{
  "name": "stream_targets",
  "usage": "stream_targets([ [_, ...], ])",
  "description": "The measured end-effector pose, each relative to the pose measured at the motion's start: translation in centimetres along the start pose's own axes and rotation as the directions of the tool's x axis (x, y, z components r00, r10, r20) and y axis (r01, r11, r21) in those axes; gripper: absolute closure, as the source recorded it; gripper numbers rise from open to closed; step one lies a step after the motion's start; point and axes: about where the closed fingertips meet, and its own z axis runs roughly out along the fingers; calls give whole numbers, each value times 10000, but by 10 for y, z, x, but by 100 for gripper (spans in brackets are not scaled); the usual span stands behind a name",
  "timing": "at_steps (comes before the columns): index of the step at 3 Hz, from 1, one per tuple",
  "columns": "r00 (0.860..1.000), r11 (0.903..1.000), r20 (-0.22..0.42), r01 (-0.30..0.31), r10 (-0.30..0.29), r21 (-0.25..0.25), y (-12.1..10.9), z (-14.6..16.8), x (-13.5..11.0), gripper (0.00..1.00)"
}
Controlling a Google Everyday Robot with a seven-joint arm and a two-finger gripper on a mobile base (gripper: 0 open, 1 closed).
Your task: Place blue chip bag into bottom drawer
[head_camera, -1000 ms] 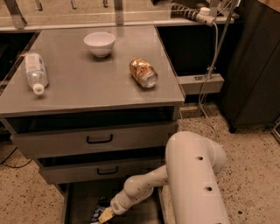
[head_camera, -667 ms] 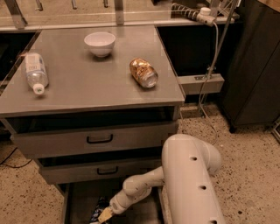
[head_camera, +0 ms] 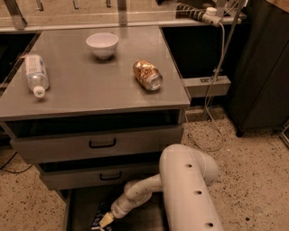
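Gray metal makes up the cabinet top (head_camera: pixel 90 90), a flat sheet with three things on it. A white bowl (head_camera: pixel 102 44) stands near the back. A clear bottle (head_camera: pixel 35 73) lies on its side at the left edge. A gold can (head_camera: pixel 147 75) lies on its side toward the right.

Below the top, two drawers (head_camera: pixel 58 146) show gray fronts with black handles. The bottom drawer (head_camera: pixel 79 207) is pulled out low over the floor (head_camera: pixel 253 180), which is speckled tan stone.

A thick white arm (head_camera: pixel 185 189) bends down from the right into that drawer. The gripper (head_camera: pixel 106 220) sits low inside the tray, right against the bag (head_camera: pixel 96 218). Whether it is open or closed on the bag I cannot tell. The bag lies on the drawer floor, dark blue with white bits, partly cut off below.

To the right stands a dark cabinet (head_camera: pixel 262 67). A pale cord (head_camera: pixel 216 72) hangs from a power strip (head_camera: pixel 198 13) behind.
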Motion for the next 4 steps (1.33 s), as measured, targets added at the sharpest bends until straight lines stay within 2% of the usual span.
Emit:
stream_targets([
  [1,10000,10000,43,-14,14,16,-2,0,-2,82],
  [4,10000,10000,42,-14,14,15,-2,0,-2,12],
])
